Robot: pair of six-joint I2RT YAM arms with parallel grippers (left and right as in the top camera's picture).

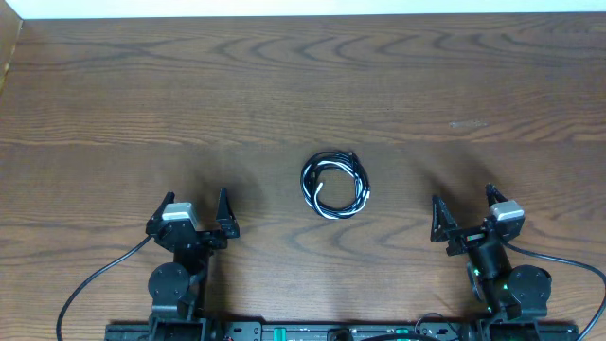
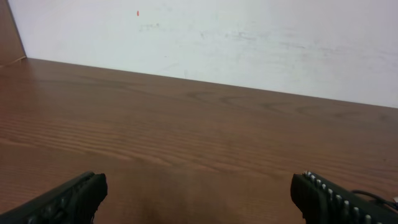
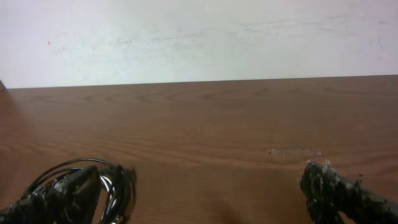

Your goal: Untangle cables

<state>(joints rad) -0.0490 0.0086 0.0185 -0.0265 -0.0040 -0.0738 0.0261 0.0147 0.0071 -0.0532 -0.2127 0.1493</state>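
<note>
Roughly centred, the cables [image 1: 335, 186] lie in one roundish coil on the tabletop [image 1: 303, 85], between and slightly ahead of the left hand [image 1: 197, 204] and right hand [image 1: 464, 208], both spread, empty and about equally near.

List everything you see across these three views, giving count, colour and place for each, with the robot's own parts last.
cables: one coiled bundle, black strands and a white one, exact number unclear, middle of the table
table: one, brown wood grain, under everything
wall: one, white, beyond the table's far edge
arm leads: two, thick black, trailing from the arms at the near edge
left end effector: one, black, open, empty, left of the bundle
right end effector: one, black, open, empty, right of the bundle
</note>
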